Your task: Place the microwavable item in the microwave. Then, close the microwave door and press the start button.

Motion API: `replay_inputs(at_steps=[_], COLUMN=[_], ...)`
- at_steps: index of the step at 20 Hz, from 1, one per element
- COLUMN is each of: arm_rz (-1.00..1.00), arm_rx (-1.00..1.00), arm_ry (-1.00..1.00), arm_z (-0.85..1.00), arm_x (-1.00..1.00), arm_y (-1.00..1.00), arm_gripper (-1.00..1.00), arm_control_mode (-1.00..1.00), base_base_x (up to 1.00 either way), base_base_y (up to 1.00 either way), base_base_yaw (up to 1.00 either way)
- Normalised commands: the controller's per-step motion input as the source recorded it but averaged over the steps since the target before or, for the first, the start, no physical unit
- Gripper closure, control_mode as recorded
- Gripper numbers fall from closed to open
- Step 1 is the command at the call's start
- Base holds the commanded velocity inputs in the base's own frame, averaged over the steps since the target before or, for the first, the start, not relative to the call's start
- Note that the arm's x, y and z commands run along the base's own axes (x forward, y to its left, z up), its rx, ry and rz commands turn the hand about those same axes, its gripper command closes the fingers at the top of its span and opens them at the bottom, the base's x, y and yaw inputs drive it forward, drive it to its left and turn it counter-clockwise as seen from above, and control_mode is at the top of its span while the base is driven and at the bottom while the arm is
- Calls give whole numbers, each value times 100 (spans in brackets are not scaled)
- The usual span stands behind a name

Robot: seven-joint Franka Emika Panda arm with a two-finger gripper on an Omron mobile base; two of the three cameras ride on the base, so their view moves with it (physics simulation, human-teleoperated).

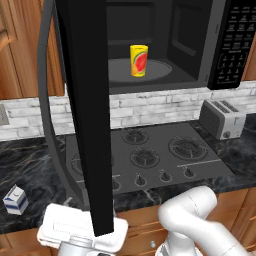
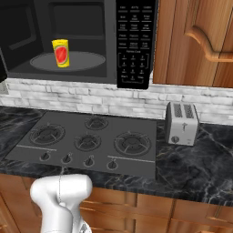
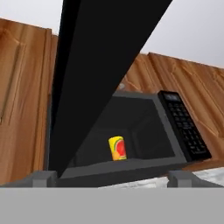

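The microwavable item (image 1: 139, 60), a small yellow cup with a red and green picture, stands upright on the round turntable (image 1: 162, 71) inside the black microwave (image 1: 200, 75). It also shows at cup (image 2: 61, 53) and cup (image 3: 117, 148). The microwave door (image 1: 85, 100) is swung wide open toward me, seen edge-on, its curved grey handle (image 1: 44, 100) to its left. My gripper (image 3: 112, 178) is open below the door's (image 3: 100, 65) lower edge, looking up into the oven, with nothing held. Its white hand (image 1: 67, 231) sits under the door's lower corner. The keypad (image 2: 134, 41) is at the oven's right.
A black cooktop (image 1: 150, 155) with several burners lies under the microwave. A silver toaster (image 2: 182, 123) stands on the dark marble counter at the right. A white-and-blue milk carton (image 1: 15, 199) sits at the counter's left front. Wooden cabinets (image 2: 195, 41) flank the oven.
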Motion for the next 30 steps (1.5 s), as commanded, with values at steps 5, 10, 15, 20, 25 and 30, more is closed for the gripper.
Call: replay_inputs(at_steps=[5,10,15,20,25,30], arm_rz=[6,0,0,0,1,4], arm_rx=[9,11,8,11,24,32], arm_ry=[-21,-21,-27,-22,-11,-1], arm_z=[31,51,60,49,25,25], arm_x=[0,0,0,-3,-15,-4], arm_y=[-6,-7,-18,-39,-77,-98], arm_gripper=[-100,-100,-100,-100,-100,-100], arm_control_mode=[-100,-100,-100,-100,-100,-100], base_base_x=[0,0,0,0,0,0], base_base_y=[0,0,0,0,0,0], base_base_yaw=[0,0,0,0,0,0])
